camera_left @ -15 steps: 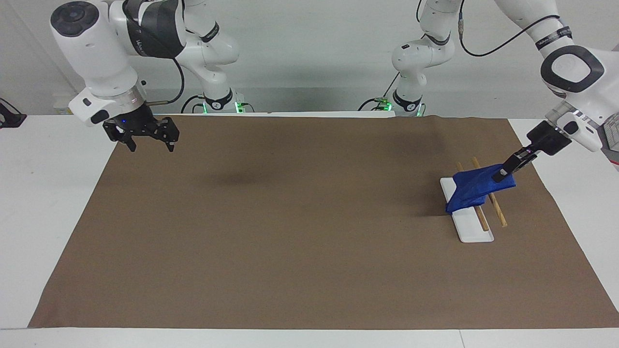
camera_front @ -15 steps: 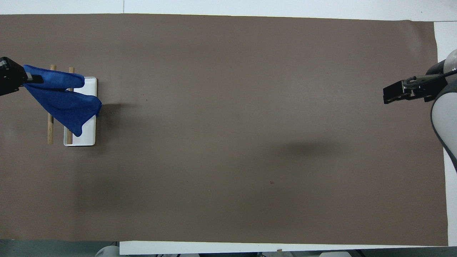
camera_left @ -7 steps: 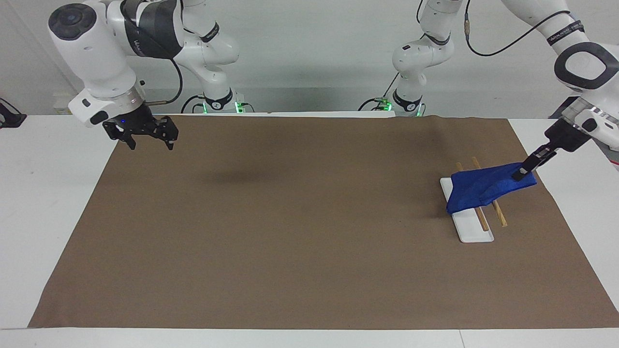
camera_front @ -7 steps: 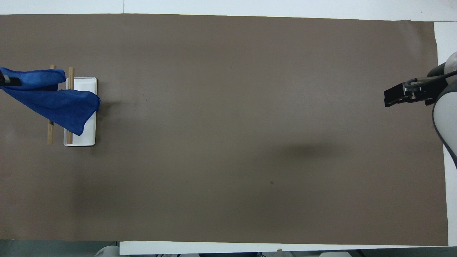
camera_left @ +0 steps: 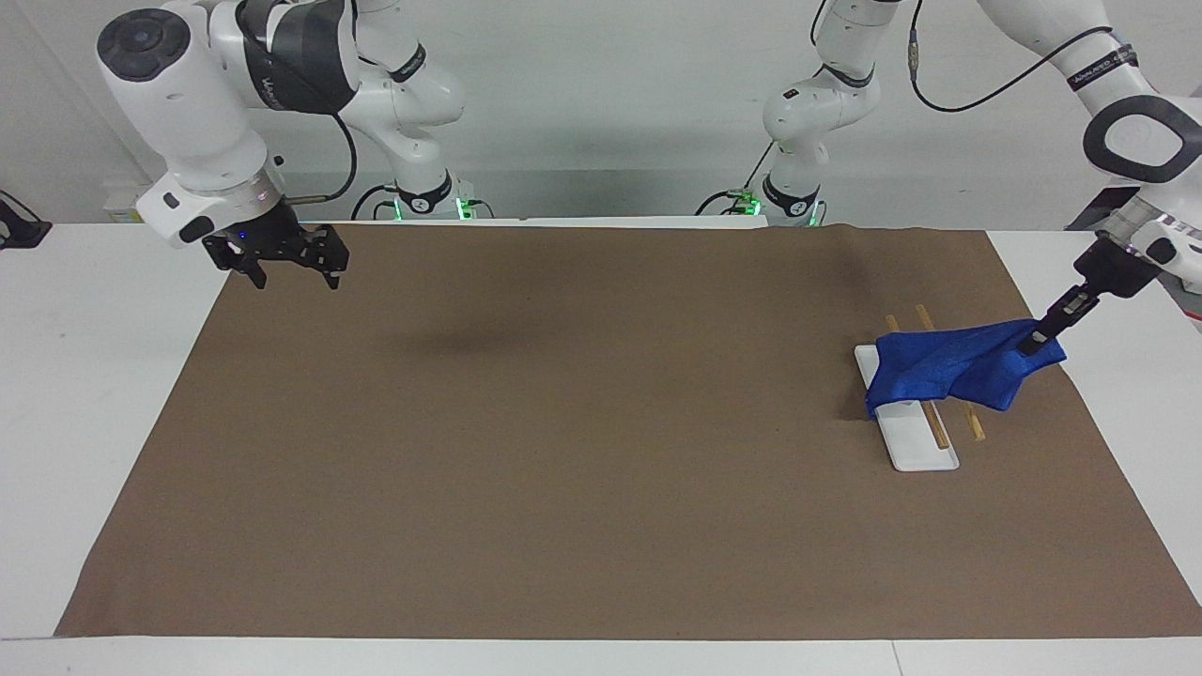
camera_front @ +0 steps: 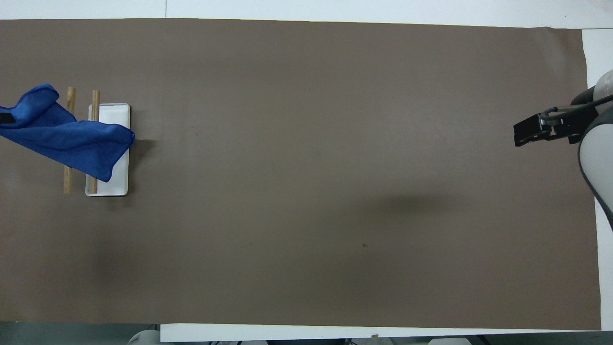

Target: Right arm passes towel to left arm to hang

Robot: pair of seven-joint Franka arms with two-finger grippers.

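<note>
1. Blue towel (camera_left: 948,371) is draped over the rack (camera_left: 909,413), a white base with two wooden rails, at the left arm's end of the brown mat (camera_left: 601,441).
2. Left gripper (camera_left: 1033,338) is clenched on the towel's corner, up in the air over the mat edge beside the rack, so the cloth stretches out from the rails.
3. Right gripper (camera_left: 291,272) hangs with its jaws spread and nothing in them, over the mat corner well apart from the rack. That arm just waits.
</note>
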